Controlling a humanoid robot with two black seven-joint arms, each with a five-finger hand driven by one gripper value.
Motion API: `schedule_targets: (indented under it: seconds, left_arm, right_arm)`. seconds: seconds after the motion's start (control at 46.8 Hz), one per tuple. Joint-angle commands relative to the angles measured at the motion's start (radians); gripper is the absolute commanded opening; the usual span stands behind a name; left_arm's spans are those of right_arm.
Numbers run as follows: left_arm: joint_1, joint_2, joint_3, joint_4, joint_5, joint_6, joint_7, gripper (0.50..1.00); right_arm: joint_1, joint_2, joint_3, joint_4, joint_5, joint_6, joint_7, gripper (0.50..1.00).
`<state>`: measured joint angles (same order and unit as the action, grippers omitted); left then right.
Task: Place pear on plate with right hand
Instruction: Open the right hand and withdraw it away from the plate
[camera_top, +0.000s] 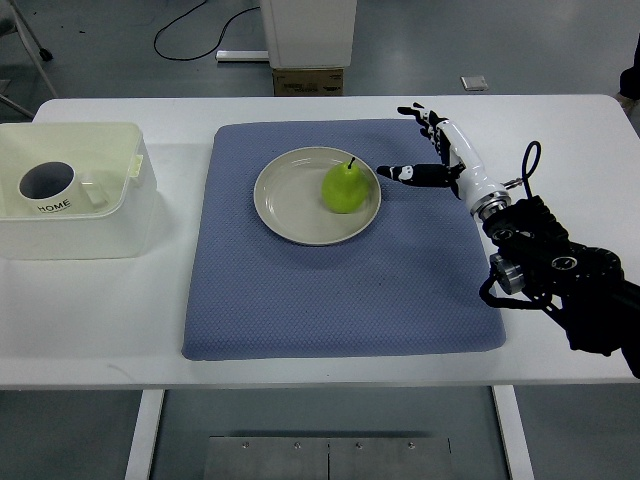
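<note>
- Pear (346, 187) sits upright on plate (290, 205), just left of right hand (432, 150).
- Hand's fingers spread, holding nothing, above blue mat (330, 290).

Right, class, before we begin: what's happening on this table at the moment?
A humanoid robot's right hand sits open just right of a round beige plate, holding nothing. A green pear stands upright on the right side of that plate, which rests on a blue fabric mat. So the pear appears already placed. To the left, a white plastic bin holds a white mug.
</note>
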<state>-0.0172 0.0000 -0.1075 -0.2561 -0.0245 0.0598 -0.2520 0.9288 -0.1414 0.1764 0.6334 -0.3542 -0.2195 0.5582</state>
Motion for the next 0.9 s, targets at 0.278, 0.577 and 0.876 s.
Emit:
schedule_targets:
  seconds: [0.278, 0.577, 0.876]
  left_arm:
    - [-0.001, 0.0, 0.0, 0.0, 0.0, 0.0, 0.0, 1.0]
    - [-0.001, 0.0, 0.0, 0.0, 0.0, 0.0, -0.001, 1.0]
    - [0.0, 0.0, 0.0, 0.0, 0.0, 0.0, 0.0, 1.0]
  right_arm:
    - [-0.071, -0.004, 0.256, -0.004, 0.0, -0.003, -0.11, 1.0]
    - [-0.097, 0.085, 0.604, 0.0, -0.002, -0.018, -0.319, 1.0]
    - [-0.114, 0.141, 0.729, -0.001, -0.002, -0.018, -0.317, 1.0]
